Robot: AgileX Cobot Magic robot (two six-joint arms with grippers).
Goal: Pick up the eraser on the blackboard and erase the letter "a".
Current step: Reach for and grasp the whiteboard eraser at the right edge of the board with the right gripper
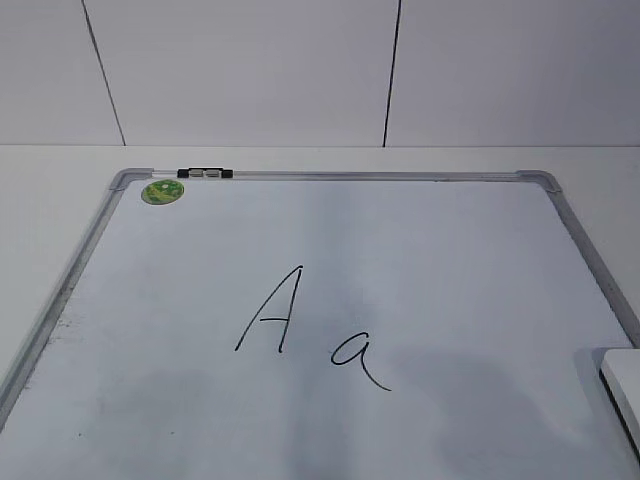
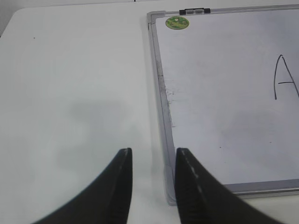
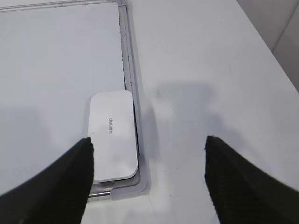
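The white eraser (image 3: 113, 134) lies flat in the near right corner of the blackboard (image 1: 330, 176), against its frame; its edge shows at the right of the exterior view (image 1: 622, 380). The small letter "a" (image 1: 358, 357) with a trailing tail is written near the board's middle, right of the capital "A" (image 1: 272, 310). My right gripper (image 3: 148, 142) is open wide and empty, above the board's corner, its left finger over the eraser's near end. My left gripper (image 2: 153, 154) is open and empty, over the table by the board's near left corner (image 2: 169, 186). Neither gripper shows in the exterior view.
A round green sticker (image 1: 162, 191) sits at the board's far left corner, beside a black-and-white clip (image 1: 204, 173) on the frame. White table (image 2: 74, 93) surrounds the board. A white wall stands behind.
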